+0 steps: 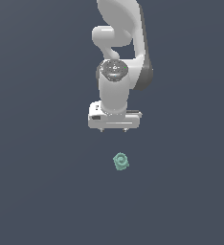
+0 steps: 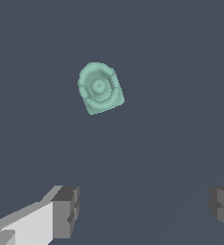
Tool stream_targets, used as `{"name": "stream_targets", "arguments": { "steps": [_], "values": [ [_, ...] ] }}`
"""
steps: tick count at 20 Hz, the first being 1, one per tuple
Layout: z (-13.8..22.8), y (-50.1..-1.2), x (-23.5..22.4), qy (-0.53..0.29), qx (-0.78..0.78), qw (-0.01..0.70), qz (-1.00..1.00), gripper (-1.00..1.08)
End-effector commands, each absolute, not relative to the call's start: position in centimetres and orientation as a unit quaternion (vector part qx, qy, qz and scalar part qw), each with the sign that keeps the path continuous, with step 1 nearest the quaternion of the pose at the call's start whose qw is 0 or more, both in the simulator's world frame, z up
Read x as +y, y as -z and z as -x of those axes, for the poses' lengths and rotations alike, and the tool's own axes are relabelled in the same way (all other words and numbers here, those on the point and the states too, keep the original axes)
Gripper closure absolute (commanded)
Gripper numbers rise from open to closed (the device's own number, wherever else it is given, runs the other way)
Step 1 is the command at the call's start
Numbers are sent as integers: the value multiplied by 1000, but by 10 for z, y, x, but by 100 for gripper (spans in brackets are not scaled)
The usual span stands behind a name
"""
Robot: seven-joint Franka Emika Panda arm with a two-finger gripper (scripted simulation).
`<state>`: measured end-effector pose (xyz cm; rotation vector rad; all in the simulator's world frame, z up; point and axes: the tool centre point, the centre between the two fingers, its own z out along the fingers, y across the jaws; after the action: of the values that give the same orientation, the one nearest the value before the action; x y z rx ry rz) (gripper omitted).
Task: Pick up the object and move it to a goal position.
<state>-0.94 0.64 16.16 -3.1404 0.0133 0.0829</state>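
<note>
One mint-green lumpy object point(image 2: 100, 88), ringed round top, on my screen; gripper point(image 2: 145, 210) spread wide, fingertips point(image 2: 66, 210) partly cropped.

The object point(image 1: 121, 161) is mint-green, and its round top has a pattern of rings one inside the other, with a small circle in the middle. The arm point(image 1: 117, 57) is white with a dark grey side. The end effector point(image 2: 143, 210) has dark grey pads point(image 2: 66, 210) on white fingers. The ground point(image 1: 37, 191) is one plain slate blue-grey.
</note>
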Motion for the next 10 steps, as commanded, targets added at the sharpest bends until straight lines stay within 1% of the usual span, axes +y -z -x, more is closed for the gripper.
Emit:
{"name": "stream_targets", "arguments": {
  "steps": [1, 10],
  "values": [
    [11, -160, 6, -27, 7, 0, 1000, -92],
    [-3, -153, 11, -24, -16, -1, 1000, -92]
  ]
}}
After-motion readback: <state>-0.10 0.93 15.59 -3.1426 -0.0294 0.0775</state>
